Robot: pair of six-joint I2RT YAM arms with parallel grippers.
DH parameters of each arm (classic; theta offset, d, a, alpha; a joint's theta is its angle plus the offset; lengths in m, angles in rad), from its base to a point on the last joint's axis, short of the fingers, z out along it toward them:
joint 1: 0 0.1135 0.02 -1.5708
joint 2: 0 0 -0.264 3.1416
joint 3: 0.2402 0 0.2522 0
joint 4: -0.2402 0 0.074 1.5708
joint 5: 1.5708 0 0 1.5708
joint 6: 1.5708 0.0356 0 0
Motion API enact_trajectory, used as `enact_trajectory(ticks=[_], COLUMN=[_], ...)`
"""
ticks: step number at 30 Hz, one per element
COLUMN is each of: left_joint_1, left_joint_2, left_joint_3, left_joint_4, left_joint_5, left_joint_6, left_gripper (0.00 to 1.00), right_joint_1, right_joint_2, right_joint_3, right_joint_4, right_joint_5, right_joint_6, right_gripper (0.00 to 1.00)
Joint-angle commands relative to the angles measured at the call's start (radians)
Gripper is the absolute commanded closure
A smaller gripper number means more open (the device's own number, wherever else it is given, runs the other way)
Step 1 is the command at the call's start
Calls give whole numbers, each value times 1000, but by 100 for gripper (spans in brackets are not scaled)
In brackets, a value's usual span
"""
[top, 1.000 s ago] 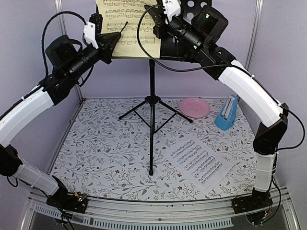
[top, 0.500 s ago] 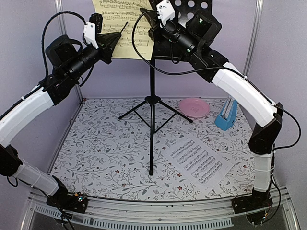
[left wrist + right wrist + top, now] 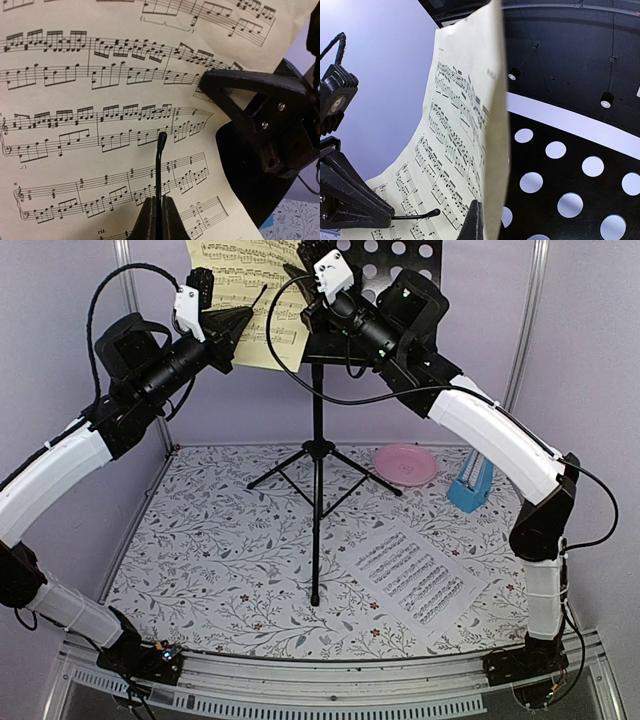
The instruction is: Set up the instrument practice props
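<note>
One yellow sheet (image 3: 225, 270), top off-frame

Left arm (image 3: 60, 470), right arm (image 3: 490, 430) raised, fingers (image 3: 145, 225) closed

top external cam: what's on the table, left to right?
music stand pole → pink plate → blue metronome. White music sheet left out: its width overlaps the plate and metronome.
</note>
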Motion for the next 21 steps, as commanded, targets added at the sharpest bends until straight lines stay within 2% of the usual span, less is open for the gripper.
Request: enact_trajectory(ticks=[1,9,12,14,17,19,21], left_joint_1=[-13,-13,-13,-13,-14,-15,-20], left_joint_2=[-7,-7,-14,-23,-35,-46,-58], left_joint_3=[-1,3,3,-3,-12,-20,-24], left_joint_4=[48,42,38,41,35,35,27], left_joint_5=[42,19,6,3,0,2,2], left_joint_6=[-5,-10,-15,-18,-23,-27,-30], left_gripper=[100,99,83,69,62,56,54], right_joint_1=[9,10,10,10,9,9,10], right_joint_2=[18,14,11,9,6,3,-3], right_joint_3=[25,24,22,20,19,18,13], right_joint_4=[51,62,65,67,70,70,70], right_joint_5=[-11,-2,-2,-1,-2,0,2], right_joint_6=[-22,-32,-32,-32,-30,-30,-29], right_gripper=[98,96,86,70,58,55,53])
